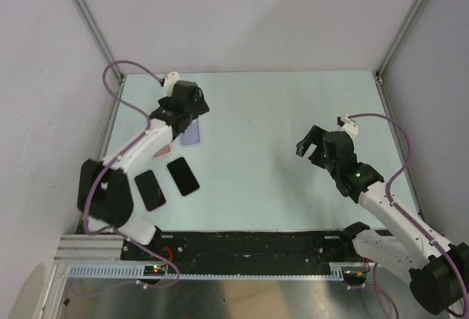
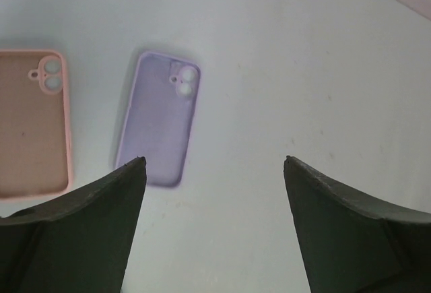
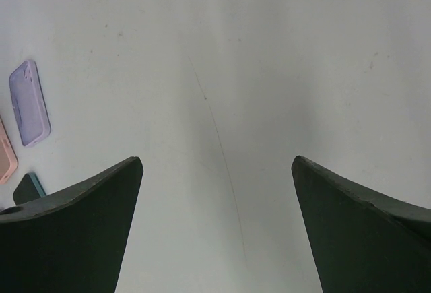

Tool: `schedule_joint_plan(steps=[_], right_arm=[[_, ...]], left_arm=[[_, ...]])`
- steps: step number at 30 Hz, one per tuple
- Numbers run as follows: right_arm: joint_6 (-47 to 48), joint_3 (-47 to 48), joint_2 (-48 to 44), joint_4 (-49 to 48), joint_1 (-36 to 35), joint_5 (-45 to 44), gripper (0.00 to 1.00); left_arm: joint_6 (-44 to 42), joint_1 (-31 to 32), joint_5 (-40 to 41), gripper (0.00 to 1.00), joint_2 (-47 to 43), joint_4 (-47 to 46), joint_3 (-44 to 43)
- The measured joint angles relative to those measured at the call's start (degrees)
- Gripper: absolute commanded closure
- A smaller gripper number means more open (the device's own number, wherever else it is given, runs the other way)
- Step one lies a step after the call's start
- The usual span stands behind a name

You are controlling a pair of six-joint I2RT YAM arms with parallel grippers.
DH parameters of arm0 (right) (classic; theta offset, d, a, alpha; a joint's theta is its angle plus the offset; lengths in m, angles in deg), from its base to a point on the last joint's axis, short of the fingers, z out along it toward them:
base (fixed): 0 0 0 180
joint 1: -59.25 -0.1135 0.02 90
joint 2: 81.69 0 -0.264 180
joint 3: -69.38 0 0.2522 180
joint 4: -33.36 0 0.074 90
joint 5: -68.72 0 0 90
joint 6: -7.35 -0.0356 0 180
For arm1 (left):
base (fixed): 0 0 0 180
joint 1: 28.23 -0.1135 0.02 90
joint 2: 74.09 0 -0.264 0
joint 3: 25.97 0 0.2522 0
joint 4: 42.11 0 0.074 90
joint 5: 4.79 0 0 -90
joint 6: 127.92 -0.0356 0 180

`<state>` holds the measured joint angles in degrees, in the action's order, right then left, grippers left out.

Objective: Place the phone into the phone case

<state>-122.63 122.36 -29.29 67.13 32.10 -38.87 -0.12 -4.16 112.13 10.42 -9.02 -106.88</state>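
The left gripper hovers, jaws wide apart, over a lilac case. The pink phone case lies just beside it. The right gripper gapes too, well apart.

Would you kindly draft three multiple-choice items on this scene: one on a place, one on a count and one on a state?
1. In the left wrist view, where does the thin salmon-pink phone case lie relative to the thin lilac phone case?
A. To its left, apart from it
B. To its right
C. Stacked on top of it

2. How many flat black phones lie on the pale green table in the top view?
A. One
B. Two
C. Four

3. What is the state of the right gripper?
A. Shut on a phone
B. Shut on the pink case
C. Open and empty

Key: 1 A, since bare table shows between the two cases; 2 B, since two dark slabs lie side by side; 3 C, since its fingers stand wide apart with only table between them.
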Motion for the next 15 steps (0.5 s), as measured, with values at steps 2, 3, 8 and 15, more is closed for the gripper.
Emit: schedule_joint_plan(steps=[2,3,8,15], right_arm=[[0.0,0.0,-0.3,0.1,0.3,0.2,0.01],[0.0,0.0,-0.6,0.2,0.4,0.3,0.01],[0.0,0.0,-2.4,1.5,1.4,0.5,0.01],[0.0,0.0,-2.8,3.1,2.3,0.8,0.0]], left_arm=[[0.3,-2.9,-1.9,0.22,5.6,-0.3,-3.3],[0.3,-4.1,-2.7,0.25,8.3,-0.5,-4.7],[0.8,-8.1,-6.1,0.34,17.6,-0.5,-7.6],[0.9,-10.2,-7.8,0.36,21.4,1.0,-7.6]])
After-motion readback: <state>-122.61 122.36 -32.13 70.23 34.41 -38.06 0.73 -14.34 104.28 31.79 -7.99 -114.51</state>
